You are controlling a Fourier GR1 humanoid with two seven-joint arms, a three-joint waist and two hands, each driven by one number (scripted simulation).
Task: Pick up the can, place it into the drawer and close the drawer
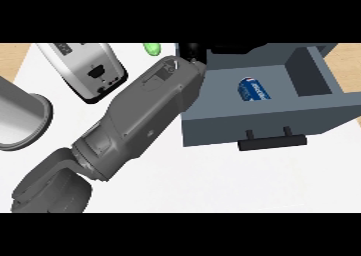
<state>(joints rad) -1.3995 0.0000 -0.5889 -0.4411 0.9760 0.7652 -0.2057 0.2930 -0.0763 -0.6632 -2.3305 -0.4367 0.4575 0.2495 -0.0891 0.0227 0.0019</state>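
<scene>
A blue can lies on its side inside the open grey drawer, near the middle of its floor. The drawer's dark handle faces the lower edge of the view. My left forearm runs from the lower left up to the drawer's left wall. Only a small black part of the left hand shows, at the drawer's far left corner, apart from the can. The top edge of the view cuts off most of the hand. No right hand shows.
A silver appliance with a dark front stands at the upper left. A large grey metal cylinder sits at the left edge. A small green object lies near the top, beside my wrist.
</scene>
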